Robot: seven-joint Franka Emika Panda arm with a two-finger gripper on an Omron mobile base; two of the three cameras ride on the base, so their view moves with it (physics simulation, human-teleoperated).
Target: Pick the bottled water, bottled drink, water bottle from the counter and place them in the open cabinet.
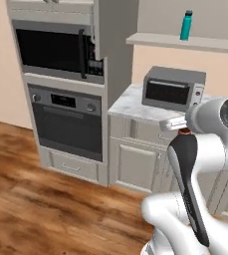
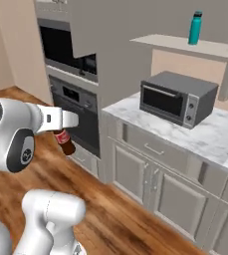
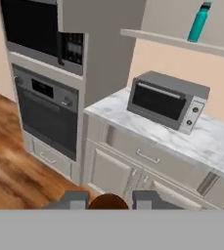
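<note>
My gripper is shut on the bottled drink, a dark brown bottle with a red label that hangs tilted over the wooden floor. In the hand view its round brown top sits between the two fingertips. In the left base view a sliver of the bottle peeks from behind my arm. The teal water bottle stands upright on the shelf of the open cabinet. The bottled water is out of view.
A grey toaster oven sits on a marble top above beige drawers and doors. A tall column to the left holds a microwave and a wall oven. Wooden floor lies open in front.
</note>
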